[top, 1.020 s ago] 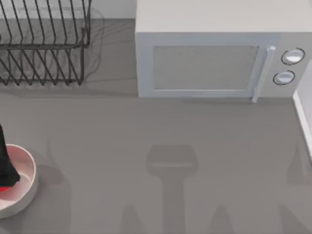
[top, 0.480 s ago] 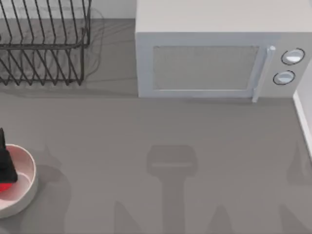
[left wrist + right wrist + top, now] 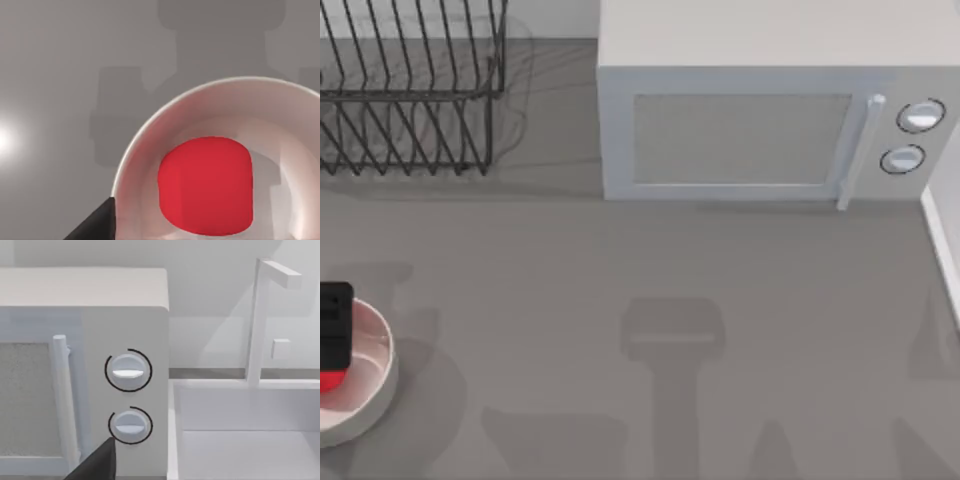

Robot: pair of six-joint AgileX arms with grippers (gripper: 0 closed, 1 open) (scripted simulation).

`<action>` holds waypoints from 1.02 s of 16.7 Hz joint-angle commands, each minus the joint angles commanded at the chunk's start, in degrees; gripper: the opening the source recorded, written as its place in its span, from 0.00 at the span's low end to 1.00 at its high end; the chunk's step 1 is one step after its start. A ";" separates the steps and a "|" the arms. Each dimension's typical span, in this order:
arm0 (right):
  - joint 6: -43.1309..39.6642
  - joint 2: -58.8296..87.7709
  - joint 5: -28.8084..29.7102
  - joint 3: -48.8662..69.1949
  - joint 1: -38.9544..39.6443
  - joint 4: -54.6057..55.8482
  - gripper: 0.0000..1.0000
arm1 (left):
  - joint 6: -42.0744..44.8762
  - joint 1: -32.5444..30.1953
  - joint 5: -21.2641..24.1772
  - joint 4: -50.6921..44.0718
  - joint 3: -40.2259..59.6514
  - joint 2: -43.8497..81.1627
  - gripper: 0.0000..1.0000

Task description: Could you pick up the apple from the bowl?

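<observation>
The red apple [image 3: 329, 380] lies inside the off-white bowl [image 3: 386, 365] at the table's left edge. In the left wrist view the apple [image 3: 205, 185] rests on the bowl's pale floor, ringed by the thick rim [image 3: 150, 125]. My left gripper [image 3: 334, 322] hangs over the bowl's far half, just above the apple and not touching it. It is open, and one dark fingertip [image 3: 97, 227] shows at the bowl's rim. My right gripper stands parked at the right by the microwave, open, with one fingertip [image 3: 97, 465] in the right wrist view.
A white microwave [image 3: 740, 130] with two knobs [image 3: 910, 135] stands at the back. A black wire dish rack [image 3: 410, 90] is at the back left. A white sink basin [image 3: 245, 435] with a faucet [image 3: 260, 315] lies to the microwave's right.
The left gripper has shifted slightly over the bowl and now shows as a squarer block from above. Its shadows on the table have spread to the left. The apple has not moved.
</observation>
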 joint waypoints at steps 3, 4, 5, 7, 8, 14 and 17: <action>0.00 0.00 0.00 0.00 0.00 0.00 1.00 | 0.89 0.73 0.00 -9.91 8.79 14.29 1.00; 0.00 0.00 0.00 0.00 0.00 0.00 1.00 | 1.15 0.93 0.00 -12.74 11.31 18.37 1.00; 0.00 0.00 0.00 0.00 0.00 0.00 1.00 | 1.37 1.12 0.00 -15.24 13.52 21.93 1.00; 0.00 0.00 0.00 0.00 0.00 0.00 1.00 | 1.73 1.40 0.00 -19.16 17.01 27.36 1.00; 0.00 0.00 0.00 0.00 0.00 0.00 1.00 | 1.85 1.51 0.00 -20.51 18.23 29.17 1.00; 0.00 0.00 0.00 0.00 0.00 0.00 1.00 | 1.94 1.34 0.00 -21.74 19.30 30.83 1.00; 0.00 0.00 0.00 0.00 0.00 0.00 1.00 | 1.99 1.39 0.00 -19.53 17.78 31.98 1.00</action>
